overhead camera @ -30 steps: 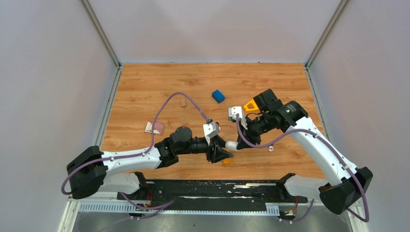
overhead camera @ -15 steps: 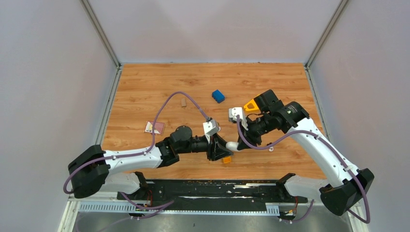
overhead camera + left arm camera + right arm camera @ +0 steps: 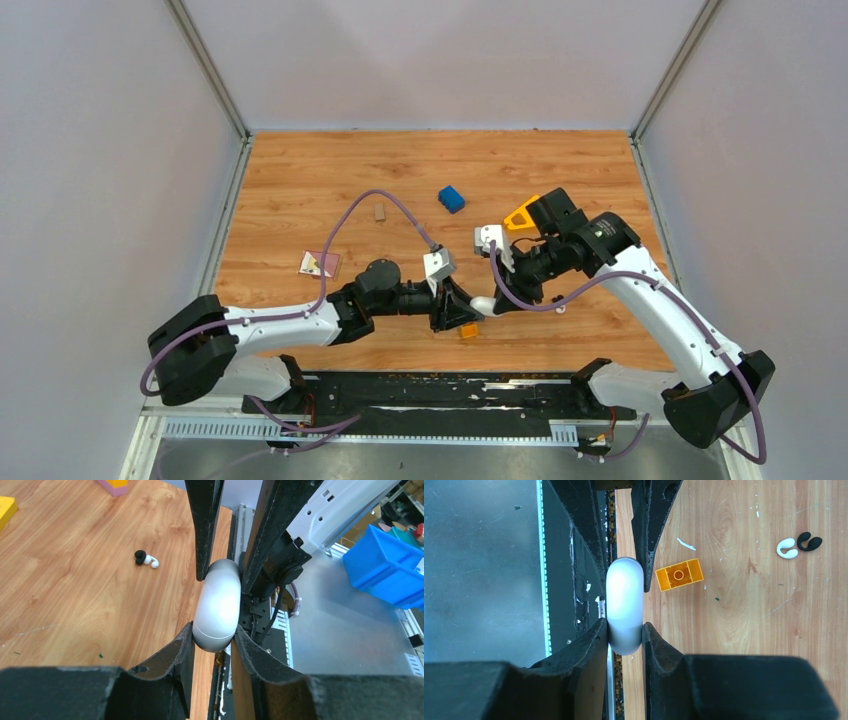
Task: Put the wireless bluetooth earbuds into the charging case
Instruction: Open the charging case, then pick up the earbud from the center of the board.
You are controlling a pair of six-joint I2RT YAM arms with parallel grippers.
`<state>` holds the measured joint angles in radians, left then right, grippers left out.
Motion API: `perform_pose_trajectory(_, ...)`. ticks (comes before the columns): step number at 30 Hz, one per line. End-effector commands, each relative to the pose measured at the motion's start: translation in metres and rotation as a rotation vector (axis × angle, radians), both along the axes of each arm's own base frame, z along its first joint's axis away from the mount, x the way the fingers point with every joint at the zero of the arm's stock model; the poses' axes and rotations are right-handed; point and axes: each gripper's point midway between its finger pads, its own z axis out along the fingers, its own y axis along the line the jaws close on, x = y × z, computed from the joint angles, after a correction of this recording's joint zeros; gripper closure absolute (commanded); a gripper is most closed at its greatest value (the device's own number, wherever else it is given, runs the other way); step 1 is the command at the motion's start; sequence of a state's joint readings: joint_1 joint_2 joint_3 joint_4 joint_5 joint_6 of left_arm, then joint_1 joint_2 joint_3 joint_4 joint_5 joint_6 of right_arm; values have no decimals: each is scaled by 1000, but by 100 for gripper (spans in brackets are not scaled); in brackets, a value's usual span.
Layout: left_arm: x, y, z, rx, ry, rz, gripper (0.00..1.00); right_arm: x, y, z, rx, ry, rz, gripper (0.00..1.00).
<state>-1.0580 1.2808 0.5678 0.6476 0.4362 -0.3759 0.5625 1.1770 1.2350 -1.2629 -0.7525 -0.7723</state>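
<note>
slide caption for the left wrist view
smooth white oval plastic case clamped by left gripper and right gripper, black-and-white earbud on wooden table

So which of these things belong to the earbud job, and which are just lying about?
Part of the job:
- charging case, lid closed, clamped by both the left gripper and the right gripper
- earbuds, loose on the wood

Just lying about:
- orange block
- blue block
- pink and yellow piece
- small tan piece
</note>
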Motion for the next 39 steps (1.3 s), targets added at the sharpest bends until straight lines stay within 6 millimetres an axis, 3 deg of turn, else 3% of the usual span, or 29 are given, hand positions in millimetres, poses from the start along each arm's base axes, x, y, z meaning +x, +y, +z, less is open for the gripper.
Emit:
perform_pose_trajectory(1,-9,-5,19,-81,-80,-74,92,7,7,10,40,-46,6,75)
perform_pose_trajectory(7,-13,1,17,-93,-125,-86,97,19,10,19,39,-54,-20,65)
perform_pose_trajectory(14,-15,7,13,-87,-131,-80,100,23,18,33,77,-21,-20,62)
perform_pose_trajectory(20,-9,12,12,-98,-121,-33,100,16,21,52,139,7,12,59)
perform_pose_trajectory(24,9,23,20,-133,-110,8,100,32,7,85,253,-43,-55,57)
perform_pose_trajectory(26,13,28,29,-141,-115,16,100,48,-9,88,264,-50,-122,57)
perform_pose_trajectory(29,16,35,45,-149,-135,36,100,69,-31,68,232,2,-230,59)
perform_pose_trajectory(33,16,51,55,-119,-167,74,100,87,-44,24,185,96,-326,63)
perform_pose_trajectory(39,20,80,46,-69,-190,158,100,100,-64,-31,54,19,-338,69)
